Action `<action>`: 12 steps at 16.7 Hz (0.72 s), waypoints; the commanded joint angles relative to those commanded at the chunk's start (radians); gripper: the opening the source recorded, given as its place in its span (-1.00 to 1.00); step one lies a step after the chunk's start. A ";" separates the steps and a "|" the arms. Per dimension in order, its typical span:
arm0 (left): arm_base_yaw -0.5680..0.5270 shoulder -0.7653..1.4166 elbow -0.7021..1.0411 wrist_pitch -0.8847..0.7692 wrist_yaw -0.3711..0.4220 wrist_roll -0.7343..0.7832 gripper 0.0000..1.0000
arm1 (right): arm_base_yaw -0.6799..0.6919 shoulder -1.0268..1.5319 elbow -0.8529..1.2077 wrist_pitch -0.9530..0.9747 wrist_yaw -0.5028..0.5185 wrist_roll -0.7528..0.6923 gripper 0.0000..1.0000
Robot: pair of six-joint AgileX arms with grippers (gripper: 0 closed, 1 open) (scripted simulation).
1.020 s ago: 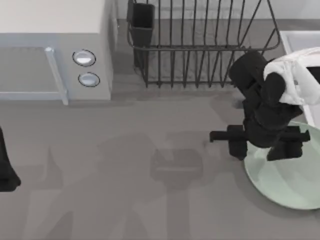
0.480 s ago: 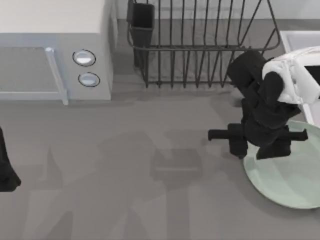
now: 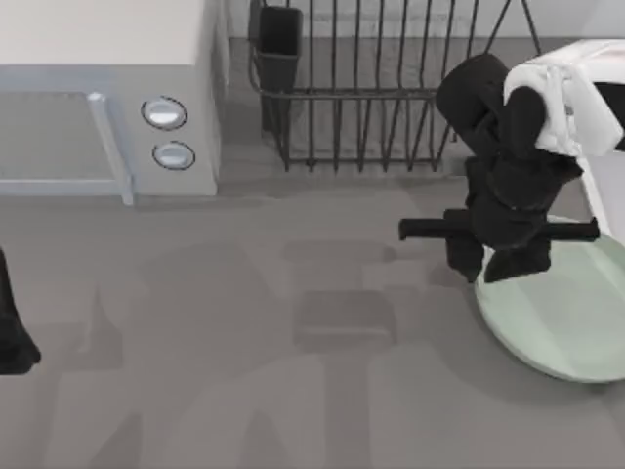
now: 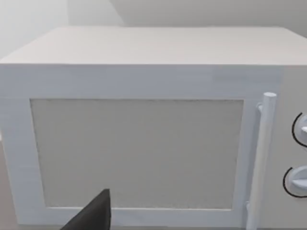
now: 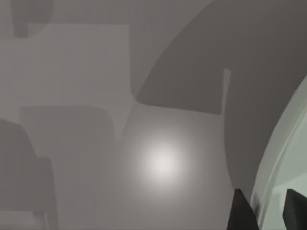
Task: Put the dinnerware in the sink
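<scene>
One plate to move: a large round pale mint-green plate (image 3: pixel 566 313) w/ a shallow raised rim, at the table's right side, just near of the light grey-white rectangular sink (image 3: pixel 615 210), whose rim shows at the right edge behind the arm. Right gripper (image 3: pixel 513 264) sits over the plate's left-far edge; in the wrist view its two dark fingertips (image 5: pixel 244 211) straddle the rim (image 5: pixel 268 191) w/ only a narrow gap, so it looks closed on the edge, prob. pinching it. An edge grip makes sense: a flat plate offers nothing else to grab, and that side leaves the way to the sink clear. Plate appears lifted, judging by the shadow under it, but not yet in the basin, so the carry looks part done.

Left gripper (image 4: pixel 91 215) is parked at the table's left edge, facing the white boxy microwave (image 3: pixel 107 98); can't tell its opening.

Count: 1 plate, 1 sink, 1 microwave w/ 2 round dials (image 3: pixel 164 113), 1 black wire dish rack (image 3: pixel 381 88) at the far side, 2 arms.
</scene>
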 joint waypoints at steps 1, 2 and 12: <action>0.000 0.000 0.000 0.000 0.000 0.000 1.00 | 0.000 0.005 0.064 -0.064 0.000 0.000 -1.00; 0.000 0.000 0.000 0.000 0.000 0.000 1.00 | 0.000 0.009 0.140 -0.138 0.000 0.001 -1.00; 0.000 0.000 0.000 0.000 0.000 0.000 1.00 | -0.011 -0.008 0.836 -0.831 -0.001 -0.011 -1.00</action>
